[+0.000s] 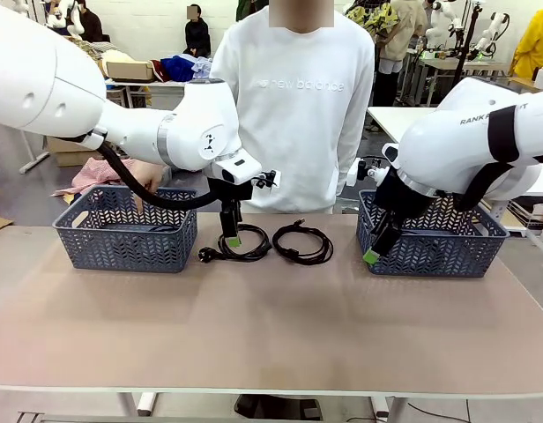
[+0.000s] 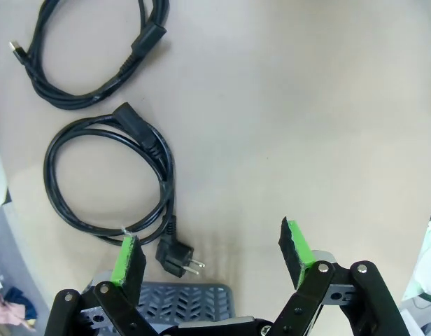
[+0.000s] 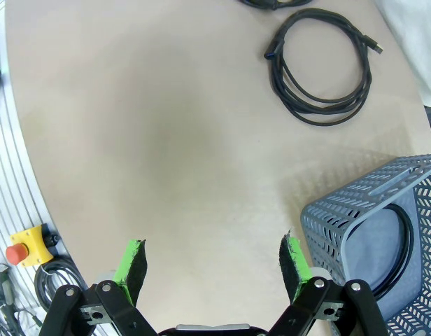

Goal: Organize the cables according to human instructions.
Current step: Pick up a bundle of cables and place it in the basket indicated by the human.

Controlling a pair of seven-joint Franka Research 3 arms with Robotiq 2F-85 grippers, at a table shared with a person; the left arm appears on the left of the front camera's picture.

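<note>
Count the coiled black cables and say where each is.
3. The plug-ended black cable coil and the second black coil lie side by side between the blue-grey lattice baskets; a third coil lies in the right basket. The left basket may hide more.

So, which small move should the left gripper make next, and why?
Probably lower the left gripper onto the nearest cable and close. Its jaws are open and hang well above that cable's edge, which lies loose on the table beside the second cable.
</note>
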